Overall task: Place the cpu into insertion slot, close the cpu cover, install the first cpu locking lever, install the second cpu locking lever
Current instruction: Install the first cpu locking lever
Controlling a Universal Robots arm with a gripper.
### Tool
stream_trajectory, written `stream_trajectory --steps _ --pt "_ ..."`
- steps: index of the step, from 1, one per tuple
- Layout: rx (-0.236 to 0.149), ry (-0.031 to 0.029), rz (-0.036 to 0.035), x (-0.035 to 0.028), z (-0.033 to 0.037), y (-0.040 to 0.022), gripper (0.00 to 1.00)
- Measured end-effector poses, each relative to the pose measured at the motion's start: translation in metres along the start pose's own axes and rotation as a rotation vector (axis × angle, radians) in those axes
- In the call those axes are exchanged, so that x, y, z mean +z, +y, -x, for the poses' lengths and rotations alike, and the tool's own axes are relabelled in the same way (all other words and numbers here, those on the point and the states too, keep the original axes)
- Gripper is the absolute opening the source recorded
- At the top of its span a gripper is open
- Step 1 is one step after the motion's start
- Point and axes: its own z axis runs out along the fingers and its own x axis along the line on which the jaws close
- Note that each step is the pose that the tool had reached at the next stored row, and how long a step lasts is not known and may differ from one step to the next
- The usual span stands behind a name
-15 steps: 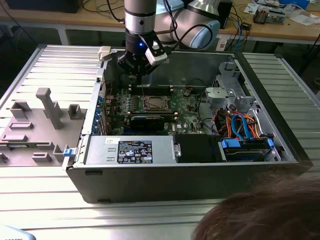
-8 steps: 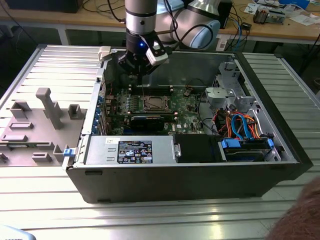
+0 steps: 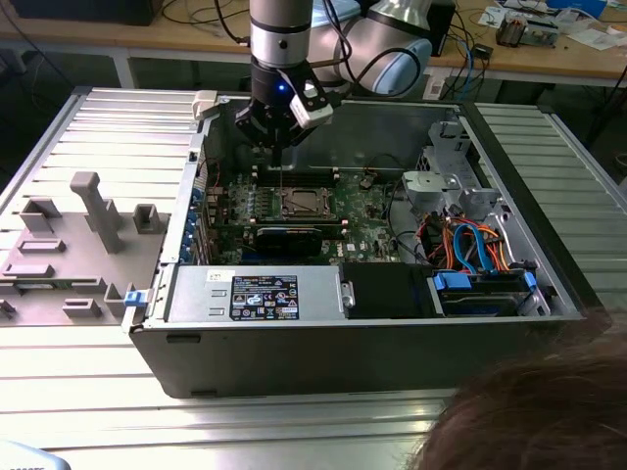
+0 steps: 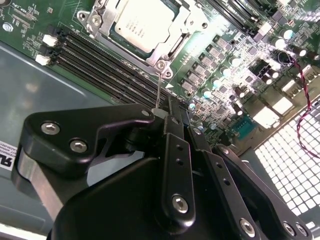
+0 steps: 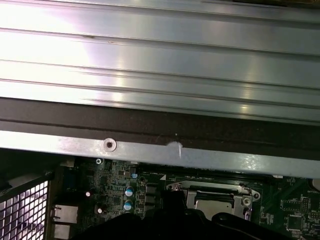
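Observation:
The cpu (image 4: 136,24) lies in the insertion slot (image 3: 299,203) on the green board, silvery top up. The cpu cover (image 4: 169,46) is down flat around it as a metal frame. From the frame's corner a thin wire locking lever (image 4: 159,90) stands up to my gripper (image 4: 161,111), whose black fingers are shut on its upper end. In the exterior view the gripper (image 3: 279,145) hangs just above the back edge of the slot, with the lever as a fine line beneath it. The first wrist view shows the slot (image 5: 212,197) below the case wall.
Long black memory slots (image 4: 100,65) run beside the socket. The open case's back wall (image 5: 160,150) is close behind the gripper. A power supply (image 3: 257,294) and a drive cage with cables (image 3: 480,257) fill the front. A grey fixture tray (image 3: 78,235) lies at the exterior view's left; a person's hair (image 3: 539,411) shows at the lower right.

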Motion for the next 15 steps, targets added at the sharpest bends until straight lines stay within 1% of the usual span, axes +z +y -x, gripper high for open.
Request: stream_trajectory --steps 15 --pt "0.000 0.0000 0.0000 0.0004 0.0016 -0.0001 0.11"
